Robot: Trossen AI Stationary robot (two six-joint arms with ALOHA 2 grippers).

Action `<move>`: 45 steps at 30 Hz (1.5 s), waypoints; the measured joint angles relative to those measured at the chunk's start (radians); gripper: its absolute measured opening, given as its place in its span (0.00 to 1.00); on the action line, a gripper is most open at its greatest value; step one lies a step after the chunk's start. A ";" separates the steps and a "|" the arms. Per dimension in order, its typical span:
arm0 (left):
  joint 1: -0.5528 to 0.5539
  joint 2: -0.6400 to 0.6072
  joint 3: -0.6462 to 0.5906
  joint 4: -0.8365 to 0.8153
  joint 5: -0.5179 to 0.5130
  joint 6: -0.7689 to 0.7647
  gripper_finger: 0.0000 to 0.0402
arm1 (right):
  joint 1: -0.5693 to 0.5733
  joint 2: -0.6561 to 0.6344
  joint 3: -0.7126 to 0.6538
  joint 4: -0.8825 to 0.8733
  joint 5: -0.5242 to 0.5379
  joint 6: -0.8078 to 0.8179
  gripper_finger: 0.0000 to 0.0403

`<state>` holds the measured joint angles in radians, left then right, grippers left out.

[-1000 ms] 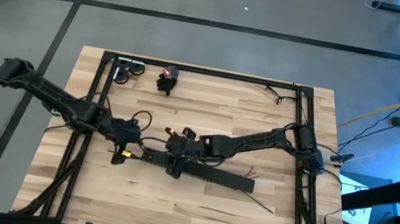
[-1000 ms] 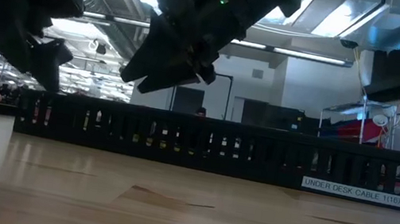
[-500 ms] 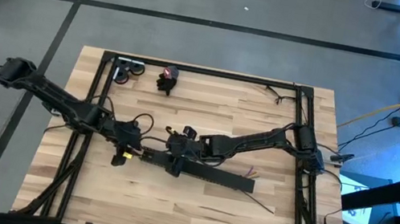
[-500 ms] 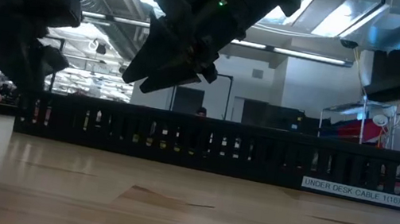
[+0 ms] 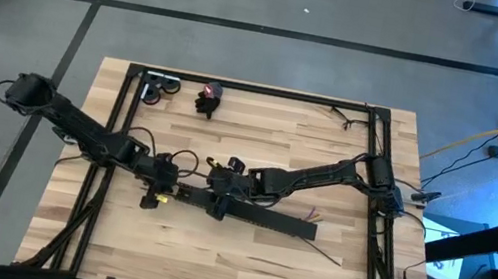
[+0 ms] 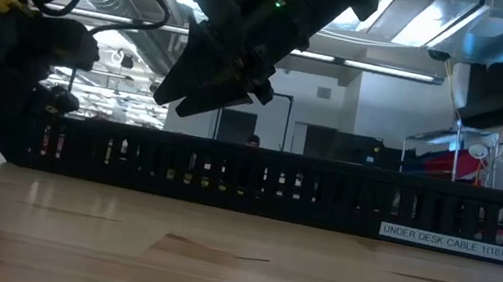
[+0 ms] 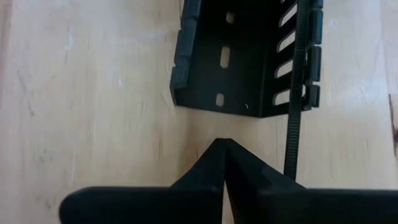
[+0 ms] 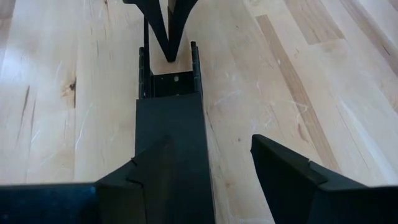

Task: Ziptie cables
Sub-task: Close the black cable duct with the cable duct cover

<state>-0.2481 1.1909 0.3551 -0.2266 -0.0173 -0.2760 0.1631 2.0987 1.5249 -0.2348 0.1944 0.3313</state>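
A long black slotted bar (image 5: 252,214) lies across the middle of the table. Its open left end (image 7: 239,68) faces my left gripper (image 7: 224,146), which is shut and low over the wood just short of that end. A thin dark zip tie (image 7: 295,106) runs along the bar's wall and past the gripper's side. My right gripper (image 8: 214,158) is open and hovers above the bar (image 8: 169,118), a little right of the left gripper. Thin coloured cables (image 5: 313,214) peek out by the bar's right end. My left gripper's shut fingertips (image 7: 217,155) slant down at the tabletop before the bar's open end. Nothing shows between them. Whether they touch the wood or the zip tie beside them, I cannot tell.
Black frame rails (image 5: 117,138) border the table left, right and far. At the far edge lie a small tool (image 5: 161,86), a dark object with a red top (image 5: 207,98) and thin wires (image 5: 344,117). A loose zip tie (image 5: 329,255) lies near the bar's right end.
My left gripper has sunk toward the table at the bar's left end, tipping further down, and has shut. The bar and my right gripper have kept still.
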 joint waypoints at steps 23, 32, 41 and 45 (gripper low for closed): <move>0.000 -0.107 -0.004 -0.047 -0.002 0.026 0.01 | 0.000 0.000 0.000 -0.002 -0.002 -0.029 0.52; 0.000 -0.111 0.055 -0.104 0.010 0.014 0.01 | 0.000 0.000 0.000 -0.003 0.019 -0.030 0.52; 0.007 -0.112 0.127 -0.203 -0.114 0.101 0.01 | 0.000 0.000 0.000 -0.003 0.024 -0.030 0.52; 0.049 -0.121 0.166 -0.240 -0.081 0.096 0.01 | 0.000 0.000 0.000 -0.003 0.024 -0.030 0.52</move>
<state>-0.1996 1.0704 0.5208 -0.4667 -0.0983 -0.1801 0.1631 2.0987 1.5249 -0.2375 0.2180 0.3012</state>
